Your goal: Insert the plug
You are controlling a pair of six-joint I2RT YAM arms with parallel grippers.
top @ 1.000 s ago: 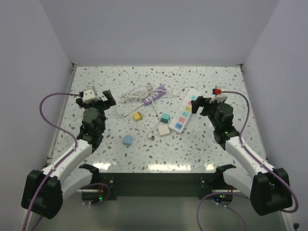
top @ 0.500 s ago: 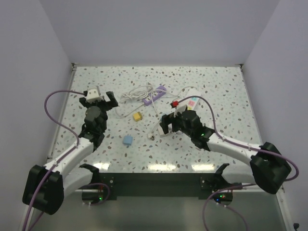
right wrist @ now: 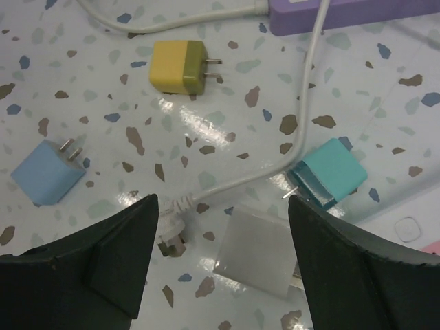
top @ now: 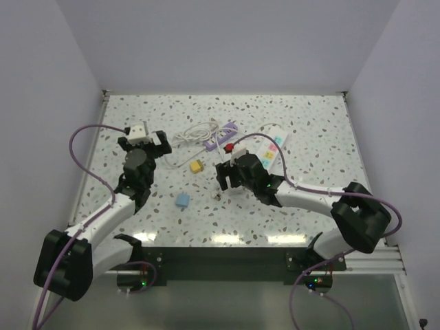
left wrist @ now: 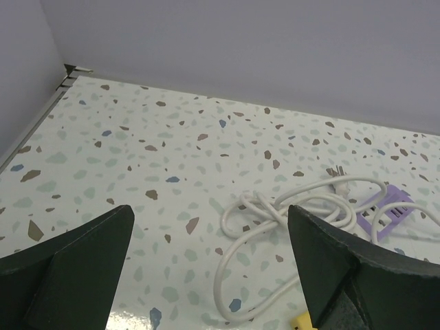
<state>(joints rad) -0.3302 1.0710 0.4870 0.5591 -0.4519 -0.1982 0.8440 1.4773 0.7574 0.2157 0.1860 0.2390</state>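
A white power strip (top: 273,146) with coloured sockets lies right of centre, partly behind my right arm. A white plug (right wrist: 167,230) on a white cord lies on the table, also seen in the top view (top: 218,194). My right gripper (top: 230,180) is open and empty, low over the table. In the right wrist view (right wrist: 223,206) its fingers stand either side of the plug and a white cube adapter (right wrist: 258,251), touching neither. A teal adapter (right wrist: 330,172) lies just beyond. My left gripper (top: 143,141) is open and empty at the left, facing a coiled white cord (left wrist: 289,206).
A yellow adapter (top: 196,166) and a blue adapter (top: 183,200) lie left of the right gripper. A purple strip (top: 221,135) with its coiled cord (top: 192,134) lies at the back centre. White walls surround the table.
My right arm has swung left from beside the power strip to the adapters and plug at the centre, gripper still open. My left gripper has shifted slightly right.
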